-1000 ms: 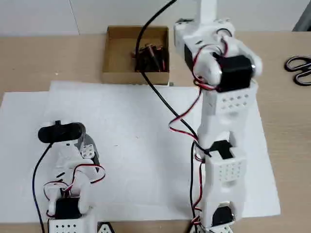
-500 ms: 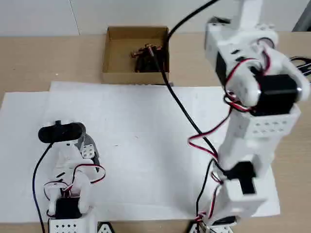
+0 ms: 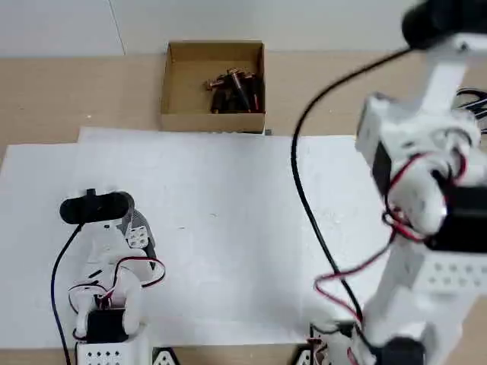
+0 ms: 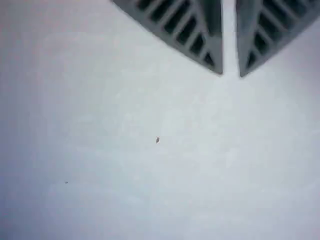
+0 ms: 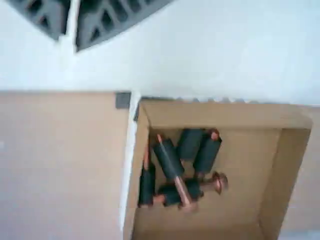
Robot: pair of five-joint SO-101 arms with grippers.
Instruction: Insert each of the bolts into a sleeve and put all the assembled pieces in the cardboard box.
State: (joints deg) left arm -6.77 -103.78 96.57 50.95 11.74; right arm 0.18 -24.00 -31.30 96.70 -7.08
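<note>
White paper (image 3: 228, 213); cardboard box (image 3: 176, 84), about five assembled pieces (image 5: 170, 160) inside; left fingers (image 4: 190, 30), right fingers (image 5: 110, 17) narrow.

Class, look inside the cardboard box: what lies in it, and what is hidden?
The cardboard box holds a heap of dark sleeves with copper-coloured bolts through them. They overlap, so the count and anything underneath cannot be seen.

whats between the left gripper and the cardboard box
Bare white paper, nothing else, as the high view shows, from the left gripper up to the cardboard box.
</note>
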